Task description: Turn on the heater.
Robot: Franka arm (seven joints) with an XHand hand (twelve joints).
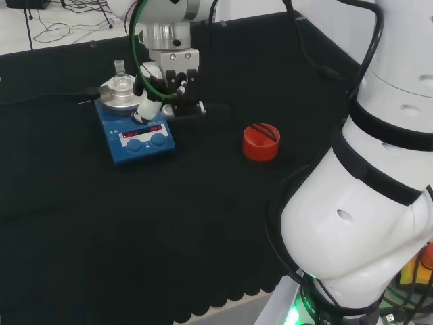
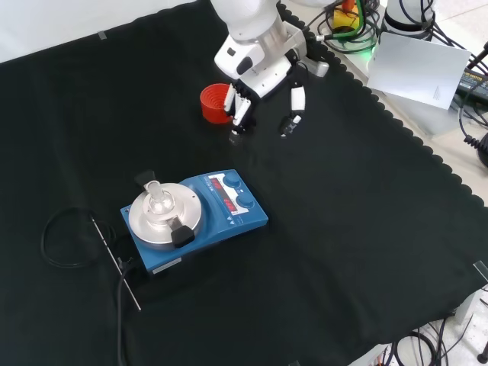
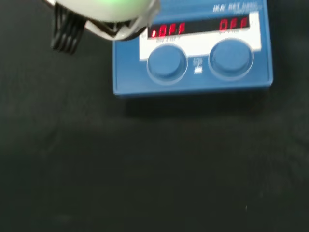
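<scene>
The blue heater (image 2: 200, 219) lies on the black cloth with a round silver plate (image 2: 164, 217) and a small clear flask (image 2: 156, 200) on it. Its front panel carries two blue knobs (image 3: 167, 63) (image 3: 231, 55) under lit red displays (image 3: 166, 31). In the front view the hand (image 2: 263, 80) hangs above the cloth, farther off than the heater's knob end, clear of it. Its fingers (image 2: 236, 126) point down, relaxed and holding nothing. In the head view the hand (image 1: 162, 95) sits just right of the heater (image 1: 135, 135). A blurred white part of the hand (image 3: 104, 14) shows in the wrist view.
A red ribbed ring stand (image 1: 261, 141) stands right of the heater in the head view; in the front view it (image 2: 213, 103) is partly behind the hand. A thin metal rod (image 2: 114, 259) and a looped black cable (image 2: 57, 240) lie left of the heater there.
</scene>
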